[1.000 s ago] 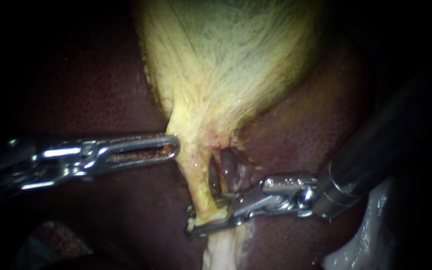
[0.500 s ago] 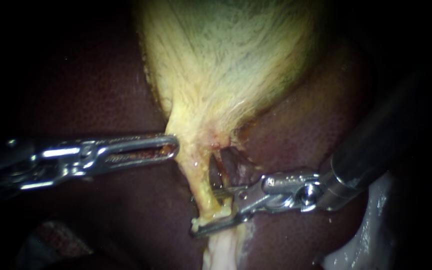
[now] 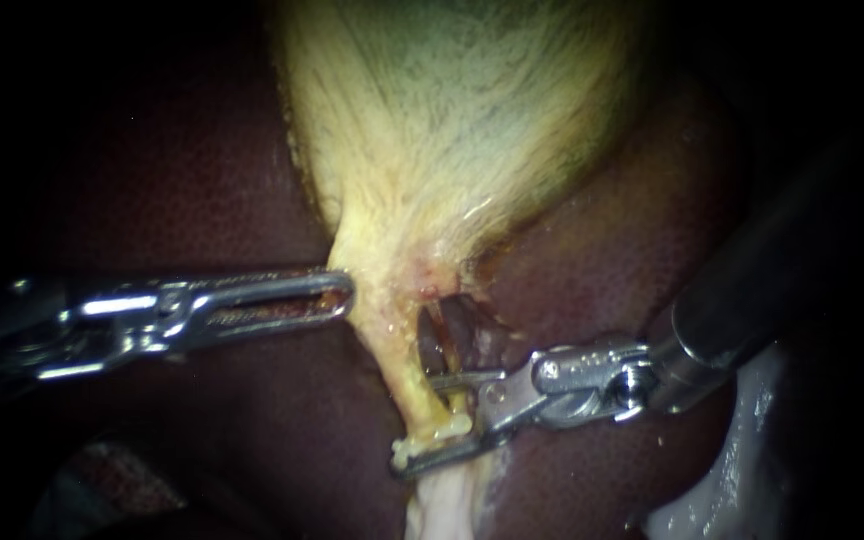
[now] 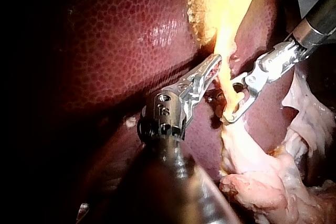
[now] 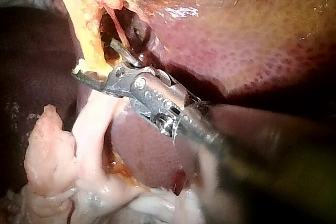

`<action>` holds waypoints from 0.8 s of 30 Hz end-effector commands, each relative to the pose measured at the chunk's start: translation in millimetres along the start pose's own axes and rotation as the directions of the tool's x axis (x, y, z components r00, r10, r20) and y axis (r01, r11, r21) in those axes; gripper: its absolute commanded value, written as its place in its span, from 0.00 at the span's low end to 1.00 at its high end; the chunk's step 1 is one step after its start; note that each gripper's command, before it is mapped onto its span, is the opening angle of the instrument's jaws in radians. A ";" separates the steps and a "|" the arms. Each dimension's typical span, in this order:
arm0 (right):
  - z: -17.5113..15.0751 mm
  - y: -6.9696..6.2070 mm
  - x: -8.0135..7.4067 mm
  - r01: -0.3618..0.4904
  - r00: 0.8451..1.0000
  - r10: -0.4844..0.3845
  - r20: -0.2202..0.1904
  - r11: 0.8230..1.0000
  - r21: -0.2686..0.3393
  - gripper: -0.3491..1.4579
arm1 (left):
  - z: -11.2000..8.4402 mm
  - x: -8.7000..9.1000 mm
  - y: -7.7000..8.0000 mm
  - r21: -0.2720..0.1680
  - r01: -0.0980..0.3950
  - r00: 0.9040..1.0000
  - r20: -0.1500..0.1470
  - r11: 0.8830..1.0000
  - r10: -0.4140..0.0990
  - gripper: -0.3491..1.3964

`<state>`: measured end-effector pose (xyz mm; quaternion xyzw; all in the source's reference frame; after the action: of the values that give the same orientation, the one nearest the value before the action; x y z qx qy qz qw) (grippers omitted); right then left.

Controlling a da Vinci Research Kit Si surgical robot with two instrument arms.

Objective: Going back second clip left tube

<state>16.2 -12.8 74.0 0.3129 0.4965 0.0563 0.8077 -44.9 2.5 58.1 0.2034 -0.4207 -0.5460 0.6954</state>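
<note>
my left instrument [image 3: 347,295] is lying across the dark liver [image 3: 252,420], its jaws closed and, as far as i can judge, nipping the edge of the gallbladder [image 3: 452,130] where it is narrowing to a stalk. just beside that tip, the left tube [image 3: 397,365], pale yellow, is running down from the stalk over the liver, with a dark opening and a redder strand just to its right. my right instrument [image 3: 414,422] is sitting low on this tube, its jaws standing apart with the tube between them, one above and one below, gripping nothing. i am not making out a clip for certain; a pale lump is resting at the lower jaw. i am judging this to be the backing-off step after clipping. the next move is calling for a straight pull back along the shaft, jaws kept apart, without dragging the tube.
</note>
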 end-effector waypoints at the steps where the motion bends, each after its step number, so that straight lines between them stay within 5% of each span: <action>1: 0.3 -0.1 0.0 -0.001 1.000 0.001 -0.001 1.000 -0.001 0.52 | 0.1 0.0 0.0 -0.001 0.001 1.000 0.000 1.000 -0.001 0.00; 10: 1.5 0.1 0.5 0.045 0.999 -0.045 -0.003 0.999 -0.003 0.52 | 0.1 0.0 0.0 -0.002 0.001 1.000 0.000 1.000 -0.001 0.00; 24: -1.1 -0.6 -0.7 0.172 0.985 -0.172 0.005 0.985 0.010 0.52 | 0.0 0.0 0.0 -0.001 0.000 1.000 0.000 1.000 0.000 0.00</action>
<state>14.5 -13.0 73.8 0.2731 0.5191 -0.0173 0.8097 -44.9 2.5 58.2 0.2029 -0.4202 -0.5466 0.6953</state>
